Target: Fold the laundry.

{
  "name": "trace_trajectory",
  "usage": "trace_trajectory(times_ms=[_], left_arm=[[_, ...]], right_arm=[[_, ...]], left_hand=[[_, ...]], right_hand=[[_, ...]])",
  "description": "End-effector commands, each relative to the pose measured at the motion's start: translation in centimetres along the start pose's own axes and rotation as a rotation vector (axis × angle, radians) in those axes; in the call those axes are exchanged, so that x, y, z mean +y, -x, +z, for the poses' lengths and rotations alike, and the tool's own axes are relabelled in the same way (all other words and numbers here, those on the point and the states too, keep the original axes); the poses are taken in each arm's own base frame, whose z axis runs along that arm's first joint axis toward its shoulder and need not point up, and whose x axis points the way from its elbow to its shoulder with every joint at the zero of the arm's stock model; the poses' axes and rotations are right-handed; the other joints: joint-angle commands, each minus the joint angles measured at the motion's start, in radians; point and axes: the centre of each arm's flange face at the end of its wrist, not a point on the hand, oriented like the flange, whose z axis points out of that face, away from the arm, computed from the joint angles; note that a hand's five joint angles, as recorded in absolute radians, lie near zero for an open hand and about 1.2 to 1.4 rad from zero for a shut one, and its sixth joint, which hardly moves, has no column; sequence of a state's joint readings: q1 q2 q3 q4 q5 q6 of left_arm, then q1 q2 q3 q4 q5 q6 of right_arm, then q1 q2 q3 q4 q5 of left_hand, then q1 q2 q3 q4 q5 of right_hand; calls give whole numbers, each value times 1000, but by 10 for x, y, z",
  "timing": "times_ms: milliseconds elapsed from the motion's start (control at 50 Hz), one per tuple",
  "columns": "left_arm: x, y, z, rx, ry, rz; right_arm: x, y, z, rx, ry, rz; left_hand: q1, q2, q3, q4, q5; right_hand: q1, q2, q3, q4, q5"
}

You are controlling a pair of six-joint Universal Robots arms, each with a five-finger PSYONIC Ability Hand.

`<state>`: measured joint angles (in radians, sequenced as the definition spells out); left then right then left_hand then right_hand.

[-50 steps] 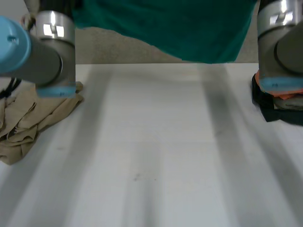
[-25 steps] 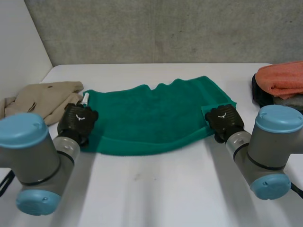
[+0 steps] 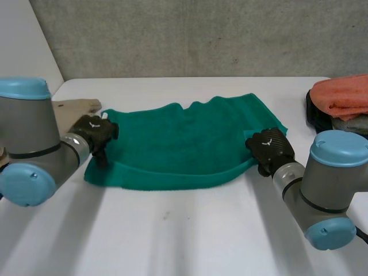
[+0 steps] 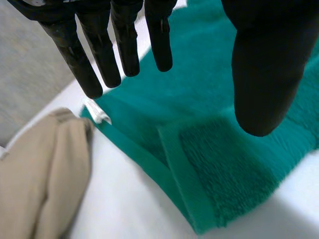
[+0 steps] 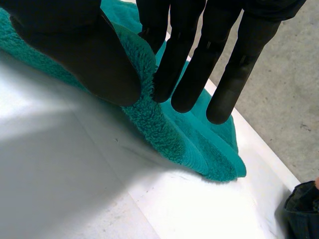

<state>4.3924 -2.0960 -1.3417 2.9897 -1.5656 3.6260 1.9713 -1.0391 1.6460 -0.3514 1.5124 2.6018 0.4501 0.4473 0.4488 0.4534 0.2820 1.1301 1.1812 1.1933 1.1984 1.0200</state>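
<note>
Lying across the middle of the white table, the green towel looks doubled over once: two layers show at its left end in the left wrist view, with a rounded roll along the edge nearest the robot. Its far edge is wavy, not straight, and a small white tag sticks out at the far left corner.

At the towel's left end the left hand hovers just above the cloth. Its fingers are straight and spread, well apart from the thumb, and hold nothing. At the right end, by the near corner, the right hand has a ridge of towel rising between its thumb and its straight fingers, so it appears to pinch the cloth there.

Farther out, a beige garment lies crumpled just beside the towel's left end, and an orange cloth is heaped on other grey and black cloths at the table's right side.

My reading is that the first fold has just been laid down and is being let go. The next move likely calls for the right hand to free its pinch, then for the layers to be smoothed and squared. After that, one short end could be taken and carried across to the other. The uneven far edge could make the second fold come out crooked if it is not straightened first.
</note>
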Motion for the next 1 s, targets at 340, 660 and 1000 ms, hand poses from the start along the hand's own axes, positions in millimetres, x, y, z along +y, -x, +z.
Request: trace_trajectory(times_ms=[340, 660, 1000], left_arm=[[25, -6, 16, -80, 118, 25], [-7, 9, -15, -123, 1, 9], [-10, 6, -34, -89, -47, 1]], right_arm=[[-2, -7, 2, 21, 3, 19], [-31, -117, -3, 22, 146, 305], [-39, -99, 58, -184, -85, -253]], left_hand=[[946, 949, 947, 943, 939], [946, 949, 947, 943, 940], [946, 949, 947, 943, 940]], right_hand=[[-865, -916, -928, -933, -930], [-831, -882, -894, -899, -895], [-675, -726, -738, -743, -740]])
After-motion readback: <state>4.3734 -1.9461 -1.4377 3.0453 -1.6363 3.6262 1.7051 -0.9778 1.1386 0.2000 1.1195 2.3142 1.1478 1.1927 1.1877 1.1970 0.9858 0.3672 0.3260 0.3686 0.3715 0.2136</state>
